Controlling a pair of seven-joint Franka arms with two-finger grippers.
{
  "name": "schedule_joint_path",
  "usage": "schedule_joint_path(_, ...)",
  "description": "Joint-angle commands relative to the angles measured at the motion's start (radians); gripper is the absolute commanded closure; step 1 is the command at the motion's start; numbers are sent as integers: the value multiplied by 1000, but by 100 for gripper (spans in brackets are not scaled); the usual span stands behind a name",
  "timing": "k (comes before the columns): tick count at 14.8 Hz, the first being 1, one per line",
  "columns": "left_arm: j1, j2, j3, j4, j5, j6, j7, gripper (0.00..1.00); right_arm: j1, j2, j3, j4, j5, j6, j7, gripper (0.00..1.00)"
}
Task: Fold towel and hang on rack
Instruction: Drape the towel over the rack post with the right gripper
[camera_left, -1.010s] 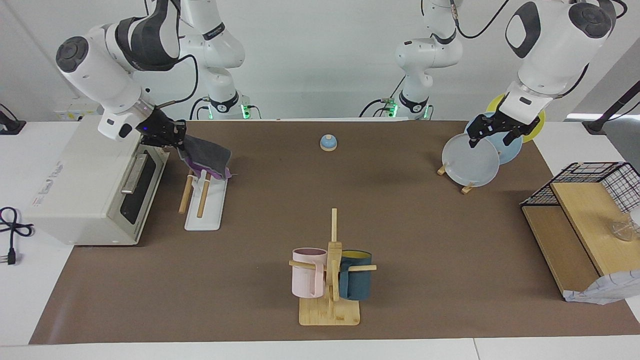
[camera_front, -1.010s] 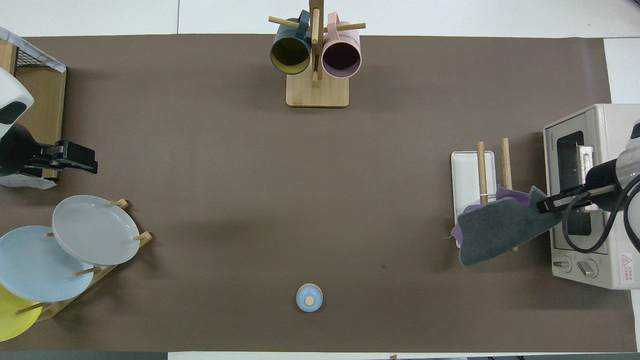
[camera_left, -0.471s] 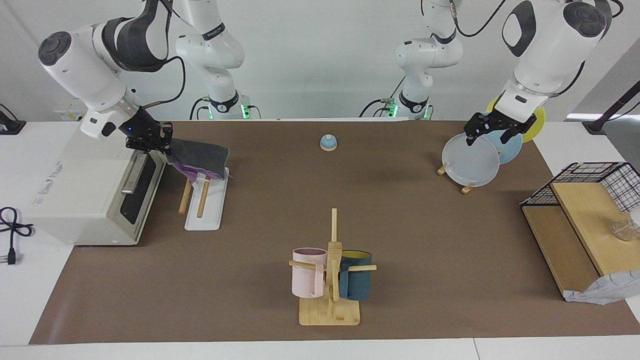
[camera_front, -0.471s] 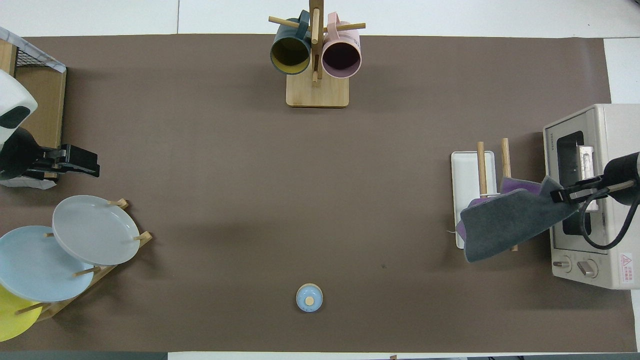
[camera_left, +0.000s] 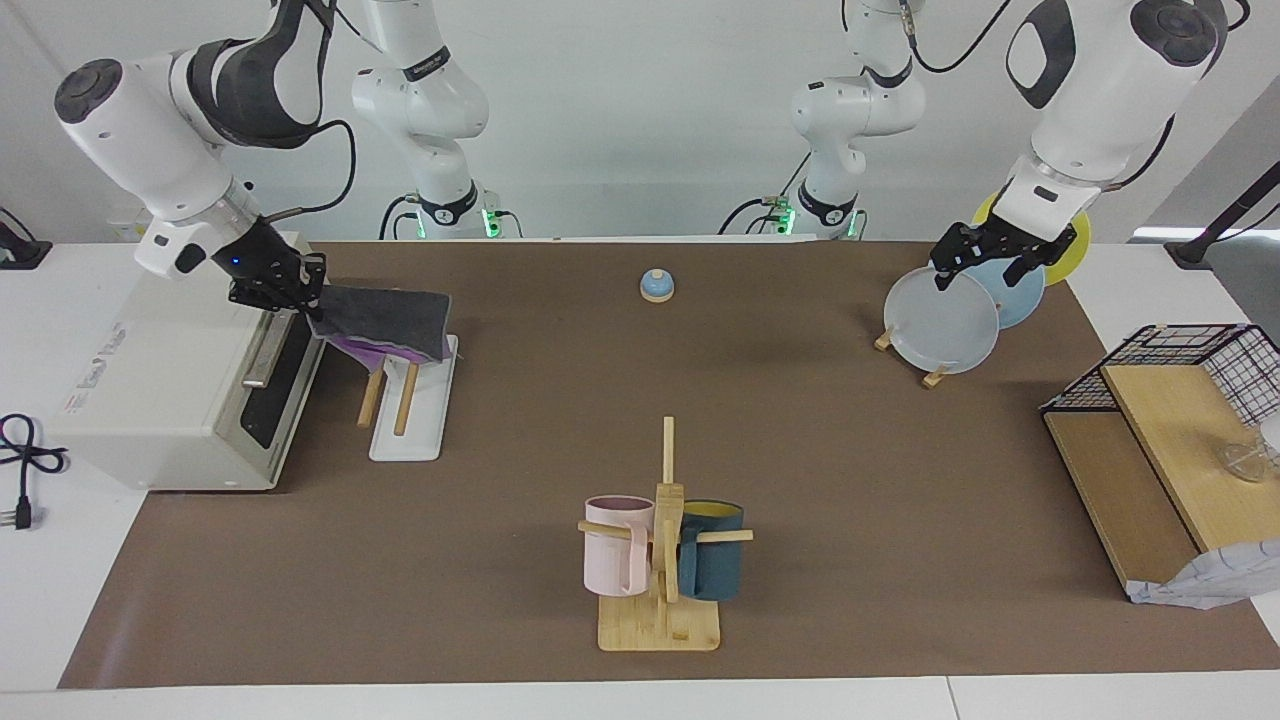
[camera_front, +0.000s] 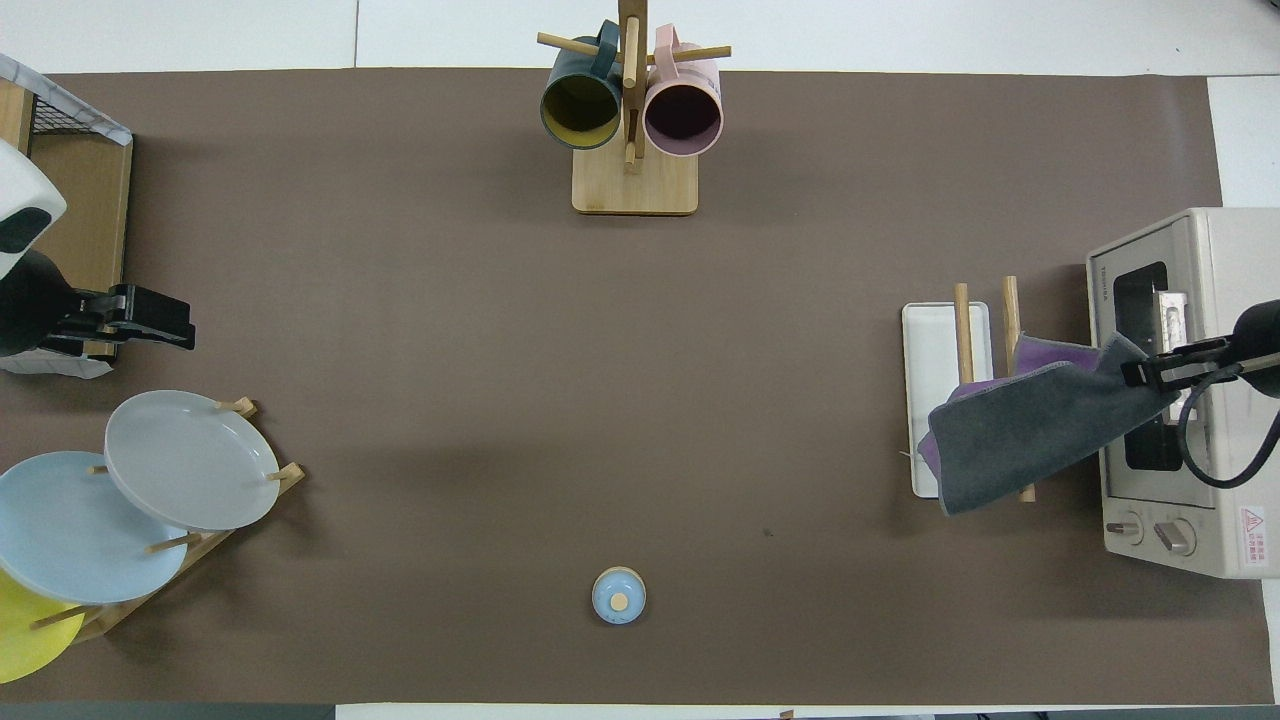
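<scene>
The towel (camera_left: 385, 315), folded with the dark grey face up and purple showing underneath, lies stretched over the rack's end nearer the robots. It also shows in the overhead view (camera_front: 1020, 440). The rack (camera_left: 403, 400) has two light wooden rods on a white base (camera_front: 935, 340) and stands beside the toaster oven. My right gripper (camera_left: 305, 290) is shut on the towel's corner, raised over the oven's front edge (camera_front: 1135, 372). My left gripper (camera_left: 985, 268) hangs open and empty over the plate stand and waits (camera_front: 165, 325).
A toaster oven (camera_left: 150, 380) stands at the right arm's end. A mug tree (camera_left: 660, 540) with pink and blue mugs is far from the robots. A plate stand (camera_left: 940, 320), a small blue knobbed lid (camera_left: 656, 286) and a wooden shelf with a wire basket (camera_left: 1160, 450) are also here.
My right gripper has drawn back toward the oven, pulling the towel taut across the rods and a little farther from the robots. The left gripper has hardly moved.
</scene>
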Motion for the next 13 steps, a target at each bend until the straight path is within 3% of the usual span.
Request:
schedule_joint_path(1,-13,-15,16,-13,21,5,9,0,-32,7,12,6,3,14,-19,100)
schedule_joint_path(10,-5,-17,18,-16,21,-1,3,0,-32,5,12,2,-35,2,-19,100)
schedule_joint_path(13,-7,-17,18,-16,21,-1,3,0,-33,5,12,0,-35,2,-19,53)
